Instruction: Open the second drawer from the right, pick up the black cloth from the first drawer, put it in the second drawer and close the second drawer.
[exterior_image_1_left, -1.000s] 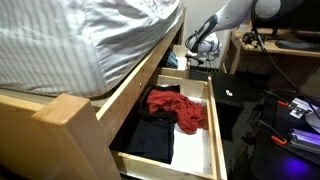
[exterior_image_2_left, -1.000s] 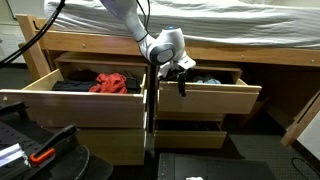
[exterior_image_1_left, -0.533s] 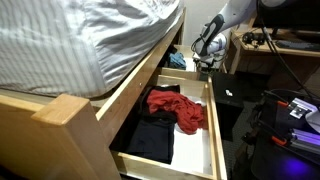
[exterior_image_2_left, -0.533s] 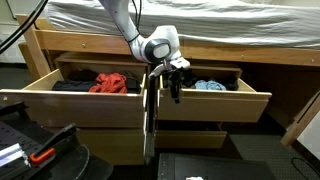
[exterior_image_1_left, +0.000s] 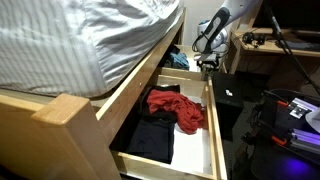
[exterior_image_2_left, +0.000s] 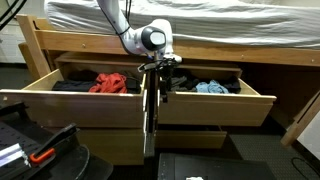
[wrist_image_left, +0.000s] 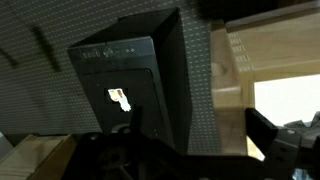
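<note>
Your gripper (exterior_image_2_left: 163, 80) hung fingers-down at the left front corner of the pulled-out second drawer (exterior_image_2_left: 215, 106), beside the first drawer (exterior_image_2_left: 70, 108) (the dark, blurred wrist view did not let me tell how far its jaws stood apart). The black cloth (exterior_image_1_left: 152, 138) lay in the open first drawer, touching a red cloth (exterior_image_1_left: 178, 108), well apart from the gripper. In an exterior view the gripper showed just off the left edge of a desk (exterior_image_1_left: 285, 47).
</note>
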